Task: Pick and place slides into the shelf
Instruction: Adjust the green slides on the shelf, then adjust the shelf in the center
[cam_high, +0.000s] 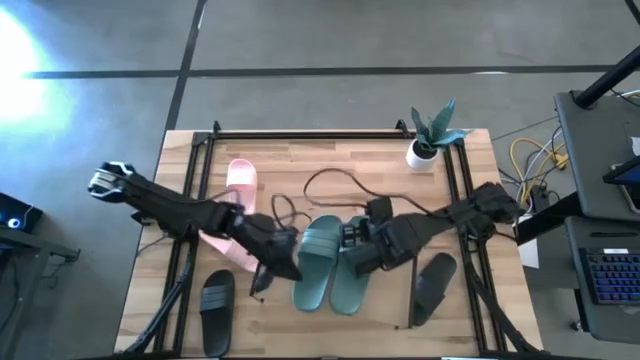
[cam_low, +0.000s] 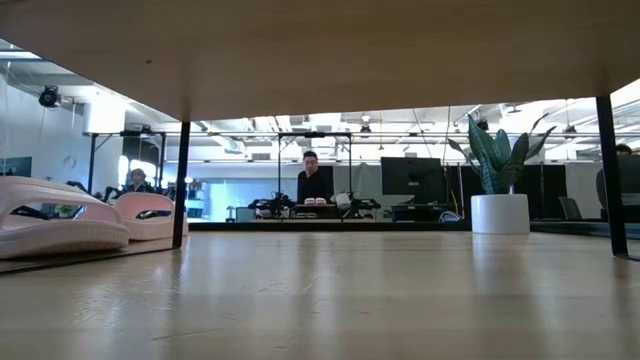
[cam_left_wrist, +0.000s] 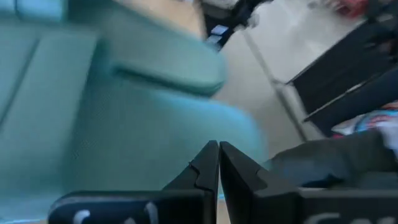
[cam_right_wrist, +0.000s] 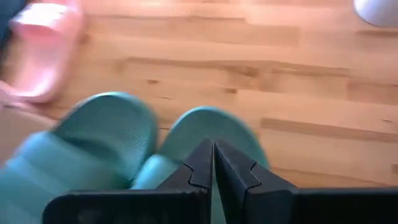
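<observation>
left gripper (cam_high: 285, 268): clenched on nothing, placed just left of the teal slides (cam_high: 330, 262)
right gripper (cam_high: 352, 250): clenched on nothing, placed over the right teal slide
pink slides (cam_high: 240, 185): left of centre
black slides (cam_high: 217, 297): near corners

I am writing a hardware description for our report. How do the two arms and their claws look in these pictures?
Both arms are dark, nearly black, and built of jointed segments. The left arm has a white-marked part at its outer end, and a thin dark cable loops over the board between the arms. The left claw and the right claw each have two black angular fingers with stepped outer edges.
</observation>
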